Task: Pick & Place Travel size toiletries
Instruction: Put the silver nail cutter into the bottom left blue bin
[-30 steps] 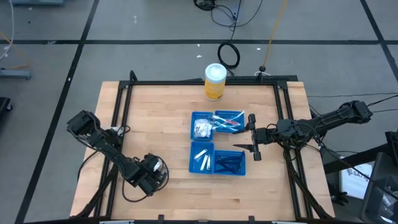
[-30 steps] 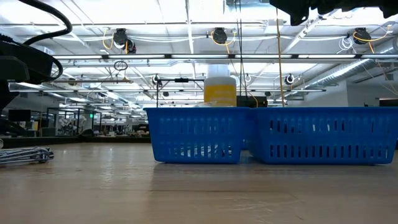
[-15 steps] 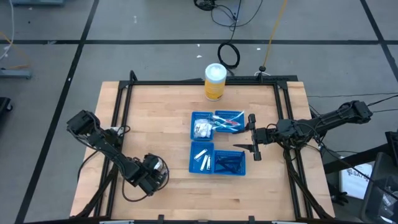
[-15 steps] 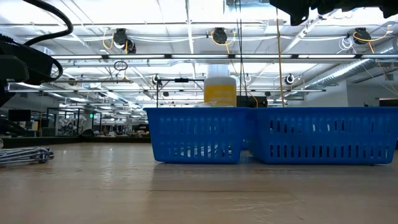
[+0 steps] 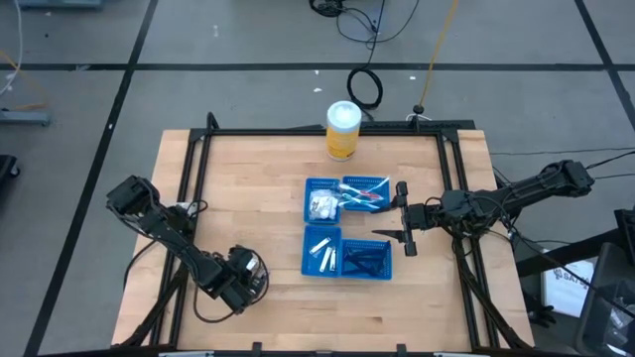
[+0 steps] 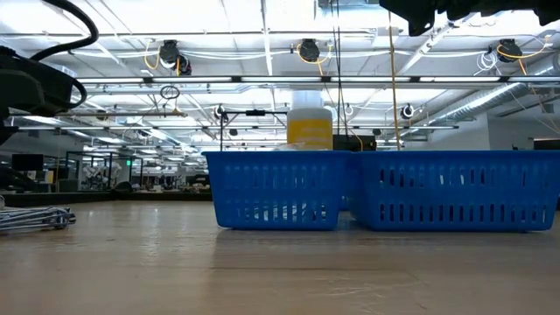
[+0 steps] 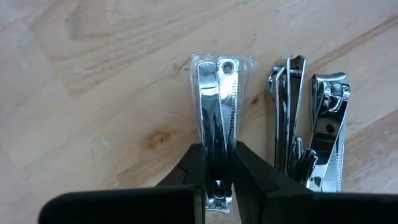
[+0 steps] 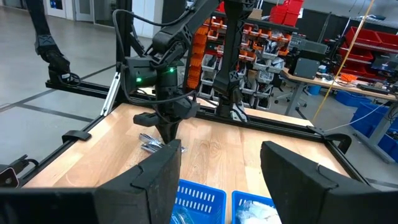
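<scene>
1. Workshop floor with taped lines; light wooden table [image 5: 248, 198] framed by black rails, ceiling lights and shelving in the background of the low view.
2. Four blue mesh trays [image 5: 345, 227] clustered right of table centre; white packets [image 5: 320, 206] in the far-left tray, silvery nail clippers [image 5: 321, 251] in the near-left tray, dark blue sticks [image 5: 367, 260] in the near-right tray.
3. Tall yellow canister [image 5: 342, 130] with white lid upright at the far edge.
4. Left gripper [image 7: 219, 177] low over the near-left part of the table, fingers [image 7: 252, 177] closed narrowly on a wrapped silvery nail clipper [image 7: 216, 112] lying flat on the wood.
5. Further silvery clippers [image 7: 314, 134] just beside it, ungripped.
6. Right gripper [image 5: 401, 216] hovering at the right edge of the trays, fingers [image 8: 155, 174] partly open, holding nothing.
</scene>
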Motion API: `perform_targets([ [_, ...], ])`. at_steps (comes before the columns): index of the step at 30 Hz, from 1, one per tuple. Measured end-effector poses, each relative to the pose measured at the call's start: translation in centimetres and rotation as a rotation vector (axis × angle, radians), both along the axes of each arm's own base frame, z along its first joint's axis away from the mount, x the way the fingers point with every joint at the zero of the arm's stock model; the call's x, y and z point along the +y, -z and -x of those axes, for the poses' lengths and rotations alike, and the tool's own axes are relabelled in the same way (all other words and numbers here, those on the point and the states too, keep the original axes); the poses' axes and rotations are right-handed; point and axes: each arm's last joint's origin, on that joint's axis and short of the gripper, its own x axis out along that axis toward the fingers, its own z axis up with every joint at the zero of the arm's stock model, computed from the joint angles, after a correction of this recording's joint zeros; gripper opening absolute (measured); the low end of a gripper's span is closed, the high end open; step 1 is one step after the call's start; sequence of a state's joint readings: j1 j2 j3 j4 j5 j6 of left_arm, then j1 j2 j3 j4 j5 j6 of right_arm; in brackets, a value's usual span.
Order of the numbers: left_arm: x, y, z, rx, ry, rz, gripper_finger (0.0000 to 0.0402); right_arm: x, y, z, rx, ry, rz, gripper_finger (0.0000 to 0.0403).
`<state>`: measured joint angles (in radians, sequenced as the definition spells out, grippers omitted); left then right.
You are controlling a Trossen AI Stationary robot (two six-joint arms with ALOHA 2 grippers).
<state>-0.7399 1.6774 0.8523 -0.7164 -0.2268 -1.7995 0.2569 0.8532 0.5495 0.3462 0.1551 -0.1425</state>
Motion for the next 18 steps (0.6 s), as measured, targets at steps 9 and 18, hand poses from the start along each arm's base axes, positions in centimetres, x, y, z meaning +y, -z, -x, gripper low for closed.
perform_targets([
  [9,-0.3,-2.9,-1.1,-0.148,0.055,-0.105,0.0036,0.0,0.0,0.0,-0.001,0.000,0.000,0.0208],
  [18,-0.4,-6.2,-4.3,-0.333,0.176,-0.248,0.0044,0.0,0.0,0.0,-0.001,0.000,0.000,0.0208],
])
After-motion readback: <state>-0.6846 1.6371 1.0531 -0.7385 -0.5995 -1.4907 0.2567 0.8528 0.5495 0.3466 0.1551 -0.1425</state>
